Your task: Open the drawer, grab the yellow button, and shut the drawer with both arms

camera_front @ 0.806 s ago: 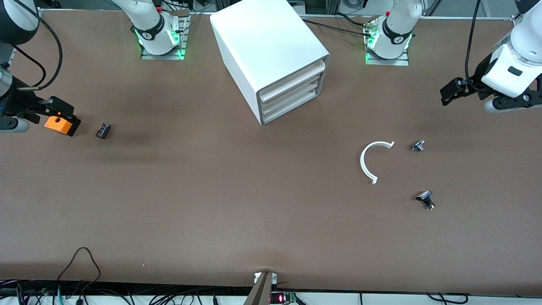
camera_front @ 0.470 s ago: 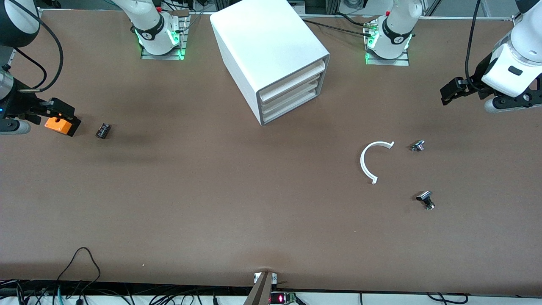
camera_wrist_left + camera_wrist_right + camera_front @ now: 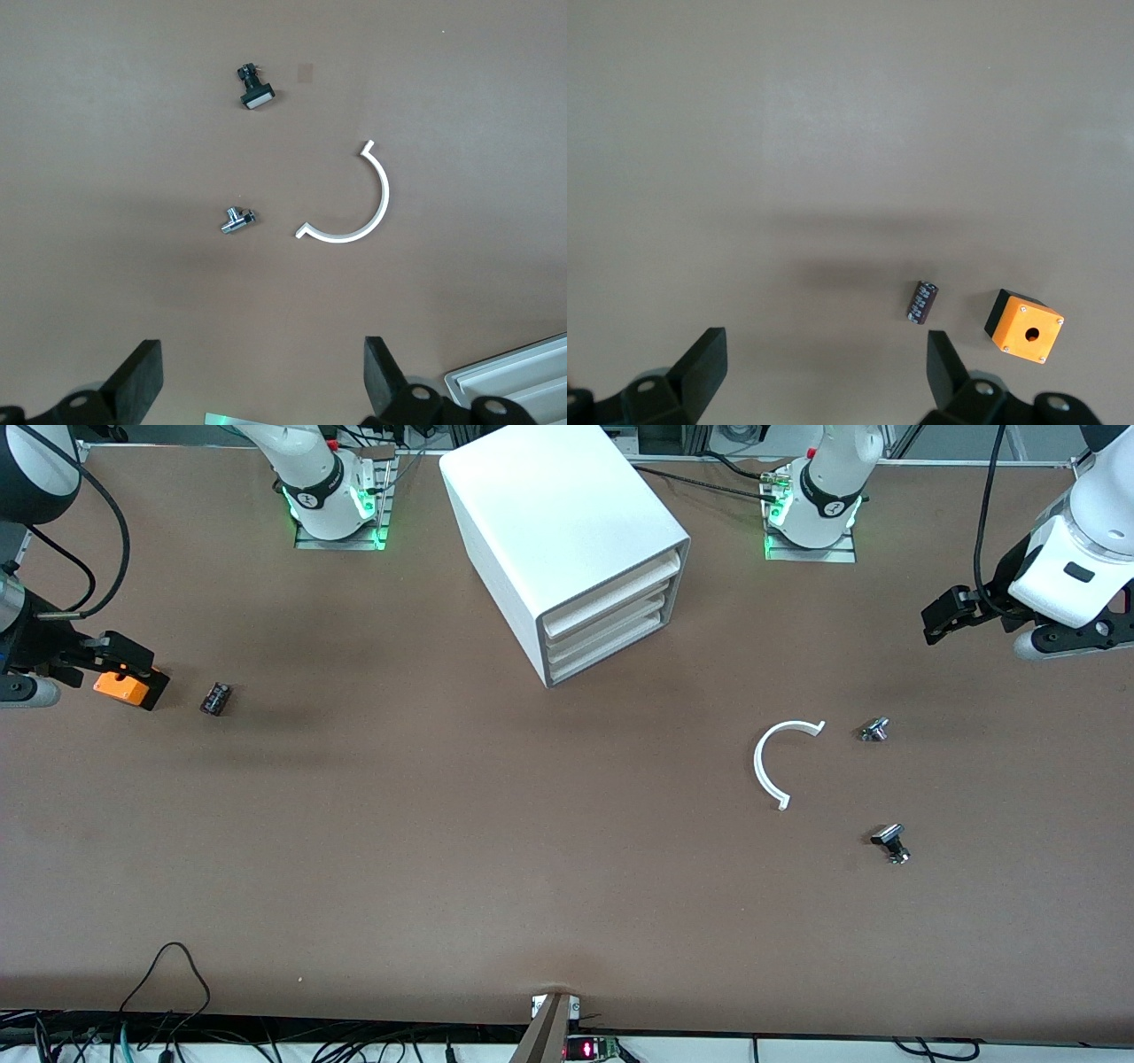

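1. Front view. A white box-shaped cabinet [image 3: 567, 540] stands on the brown surface [image 3: 443, 824] between the two arm bases, with three shallow white tray drawers stacked in its front. The uppermost drawer [image 3: 613, 594] sits flush with the two below it, fully pushed in. No orange-capped button is visible. The left claw [image 3: 943, 615] hangs over the left arm's end of the surface. The right claw [image 3: 124, 664] hangs over the right arm's end, high above the surface and off to one side of an orange cube with a hole [image 3: 122, 686]. Beside the cube, toward the cabinet, lies a small dark cylindrical component [image 3: 215, 698]. Toward the left arm's end lie a white plastic half-ring [image 3: 769, 766], a small silver part [image 3: 874, 730] just beside it, and a small silver-and-black part [image 3: 891, 841] nearer the camera.

2. Left wrist view. The left claw [image 3: 261, 385] has its two black fingers [image 3: 142, 376] spread wide, with nothing between them. Below it the surface carries the half-ring [image 3: 368, 208], the silver part [image 3: 236, 219] and the silver-and-black part [image 3: 255, 87]. A corner of the cabinet [image 3: 514, 381] enters at the edge.

3. Right wrist view. The right claw [image 3: 824, 376] is likewise spread wide and holds nothing. The dark cylinder [image 3: 923, 301] and the orange cube [image 3: 1024, 325] lie side by side on the surface, apart from the fingers [image 3: 704, 363].
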